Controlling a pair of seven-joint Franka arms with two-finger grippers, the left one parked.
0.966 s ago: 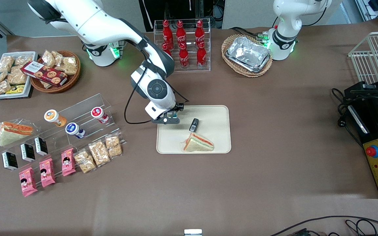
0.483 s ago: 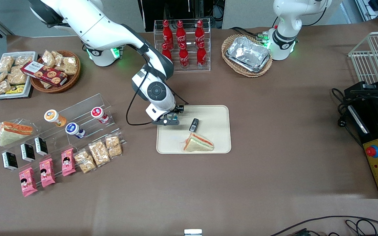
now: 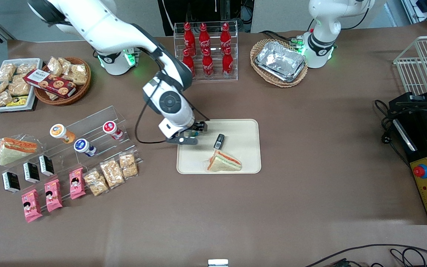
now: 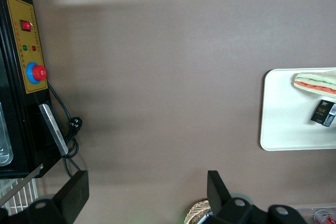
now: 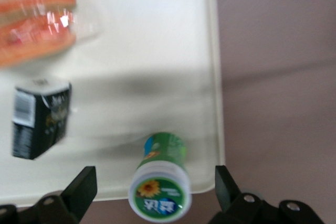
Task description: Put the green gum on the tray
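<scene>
The green gum (image 5: 160, 179), a green bottle with a white-rimmed green lid, stands on the cream tray (image 5: 147, 51) close to its rim and corner. My gripper (image 5: 153, 184) is open above it, one finger on each side with a clear gap to the bottle. In the front view the gripper (image 3: 190, 134) hangs over the tray's (image 3: 243, 155) corner nearest the working arm, farthest from the camera, and hides the gum. The tray also shows in the left wrist view (image 4: 283, 119).
A small black box (image 3: 219, 141) and a wrapped sandwich (image 3: 224, 162) lie on the tray. An acrylic shelf toward the working arm's end holds orange-lidded (image 3: 60, 132), blue-lidded (image 3: 83, 146) and red-lidded (image 3: 111, 129) bottles and snacks. A cola rack (image 3: 206, 50) and a basket of foil trays (image 3: 279, 62) stand farther back.
My wrist has shifted a little toward the working arm's end and appears slightly higher. The sandwich and black box have not moved.
</scene>
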